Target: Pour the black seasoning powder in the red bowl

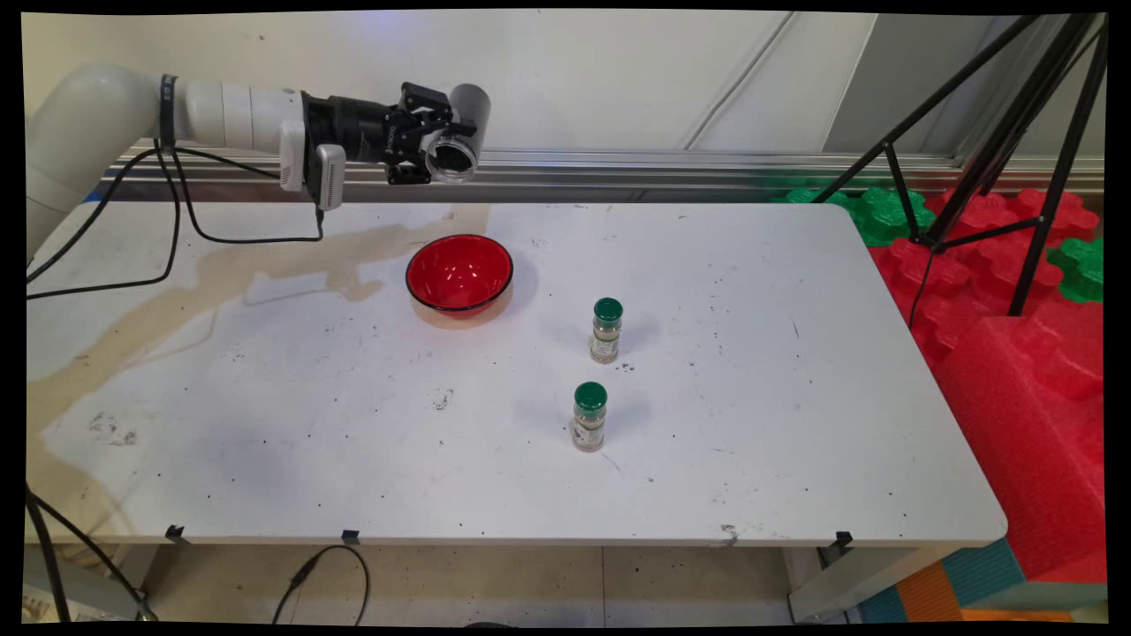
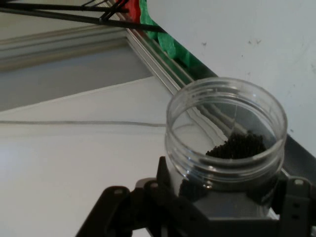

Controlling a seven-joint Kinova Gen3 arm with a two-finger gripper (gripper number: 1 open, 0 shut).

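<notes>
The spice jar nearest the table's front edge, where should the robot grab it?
Probably around the glass body of the near spice jar, just under its green cap, coming in level from the side. It stands upright, its round sides fit between the jaws, and it stands apart from the other spice jar.

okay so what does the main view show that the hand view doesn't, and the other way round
Only the main view shows the red bowl below the raised claw, the two green-capped spice jars standing apart on the white table, and the jar held tilted on its side. Only the hand view looks into the clear open jar and shows the small heap of dark grains inside. Both show the claw shut on that jar, the metal rail along the wall, and the red and green foam blocks.
</notes>
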